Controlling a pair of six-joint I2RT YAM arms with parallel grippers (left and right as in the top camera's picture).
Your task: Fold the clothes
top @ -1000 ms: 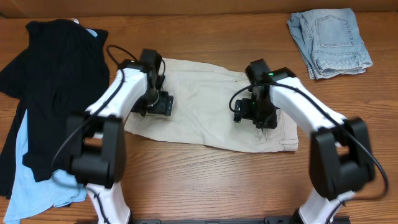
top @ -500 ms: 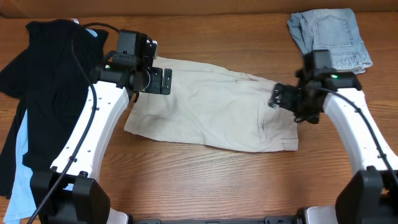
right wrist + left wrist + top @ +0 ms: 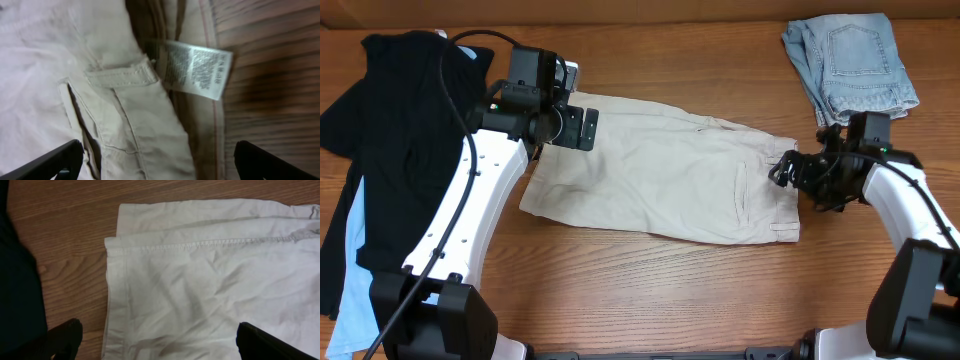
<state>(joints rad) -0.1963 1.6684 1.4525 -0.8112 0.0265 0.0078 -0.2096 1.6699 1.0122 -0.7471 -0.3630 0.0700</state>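
The beige khaki shorts (image 3: 660,180) lie flat across the middle of the wooden worktop (image 3: 650,290), hem end towards the left arm and waistband end towards the right arm.

The left gripper (image 3: 582,128) hangs over the shorts' far hem-end corner, just at the cloth's edge. In the left wrist view its fingers are spread wide, one fingertip (image 3: 65,336) over bare wood just outside the hem edge of the shorts (image 3: 215,280) and the other over the cloth. Nothing is pinched between them. A stitched seam runs across that view, with a second layer of fabric showing beyond it.

The right gripper (image 3: 790,168) sits at the waistband end of the shorts, at about mid-height of that edge. In the right wrist view its fingers also stand far apart with nothing held, one fingertip (image 3: 55,160) over the shorts (image 3: 125,115) and the other over wood just past the waistband. A belt loop (image 3: 120,77) and a white care label (image 3: 195,70) show at the opened waistband below the camera. The left gripper is clear of the cloth; whether the right gripper touches it cannot be told.

Well beyond the shorts' hem end lies a black top (image 3: 410,130), draped partly over a light-blue shirt (image 3: 370,300). Pale denim shorts (image 3: 850,65) lie at the far corner past the waistband end, apart from the khaki shorts.
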